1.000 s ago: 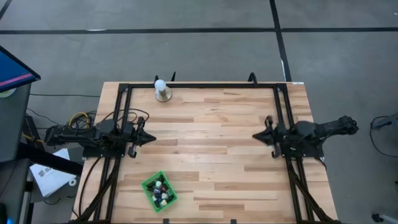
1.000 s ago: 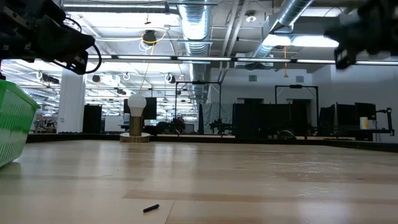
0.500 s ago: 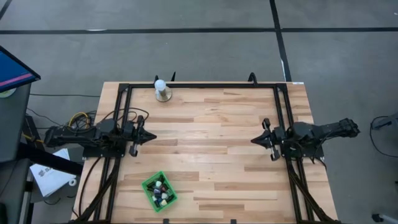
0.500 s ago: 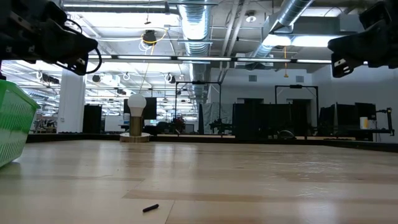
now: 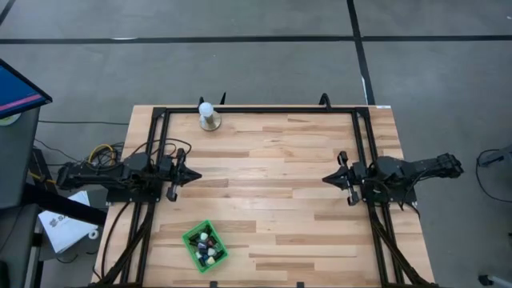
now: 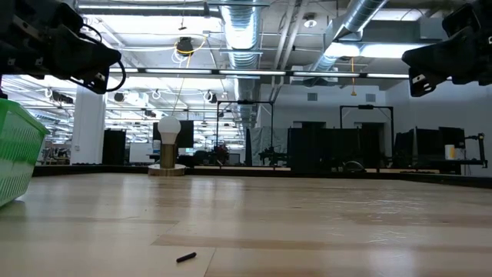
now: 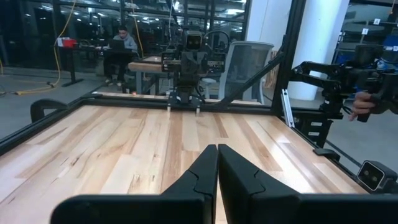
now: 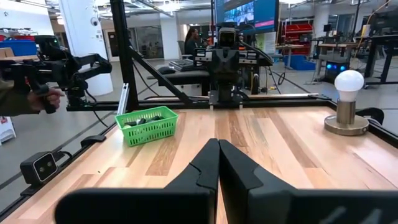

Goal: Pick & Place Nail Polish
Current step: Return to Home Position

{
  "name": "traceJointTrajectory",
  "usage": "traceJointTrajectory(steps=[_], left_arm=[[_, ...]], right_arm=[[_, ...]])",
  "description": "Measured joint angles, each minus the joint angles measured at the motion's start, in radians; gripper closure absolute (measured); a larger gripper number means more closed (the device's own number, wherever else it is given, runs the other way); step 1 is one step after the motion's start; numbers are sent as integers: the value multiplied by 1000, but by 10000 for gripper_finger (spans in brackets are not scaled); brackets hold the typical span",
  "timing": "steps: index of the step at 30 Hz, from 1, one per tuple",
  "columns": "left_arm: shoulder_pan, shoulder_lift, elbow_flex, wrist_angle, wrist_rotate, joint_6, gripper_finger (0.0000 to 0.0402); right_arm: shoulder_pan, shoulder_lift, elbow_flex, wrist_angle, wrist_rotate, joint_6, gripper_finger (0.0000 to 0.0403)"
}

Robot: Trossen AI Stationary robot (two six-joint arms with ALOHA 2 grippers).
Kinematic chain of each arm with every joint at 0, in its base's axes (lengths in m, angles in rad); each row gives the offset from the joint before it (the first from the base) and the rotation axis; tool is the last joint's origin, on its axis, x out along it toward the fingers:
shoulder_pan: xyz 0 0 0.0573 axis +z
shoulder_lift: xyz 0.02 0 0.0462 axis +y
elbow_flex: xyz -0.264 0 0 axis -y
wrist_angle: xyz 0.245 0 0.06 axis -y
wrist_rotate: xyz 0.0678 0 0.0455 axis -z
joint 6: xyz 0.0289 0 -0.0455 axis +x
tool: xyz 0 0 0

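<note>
Several tiny nail polish bottles (image 5: 207, 247) lie in a green basket (image 5: 192, 238) near the table's front left; the basket also shows in the right wrist view (image 8: 147, 124) and at the low view's left edge (image 6: 15, 150). My left gripper (image 5: 197, 176) is shut and empty above the table's left side, pointing right. My right gripper (image 5: 325, 178) is shut and empty above the table's right side, pointing left. In the wrist views the left fingertips (image 7: 217, 149) and right fingertips (image 8: 218, 144) are closed together.
A white ball-topped round stand (image 5: 208, 117) stands at the table's far edge, left of centre. A small dark piece (image 6: 187, 257) lies on the wood near the front. People sit and stand in the room beyond the table.
My right gripper has moved a little toward the table's left edge and come down slightly; it stays shut. My left arm has kept nearly still.
</note>
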Motion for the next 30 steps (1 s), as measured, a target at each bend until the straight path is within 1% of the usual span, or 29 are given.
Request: traceJointTrajectory(steps=[30], left_arm=[[0, 0, 0, 15, 0, 0, 394]], right_arm=[[0, 0, 0, 2, 2, 0, 403]])
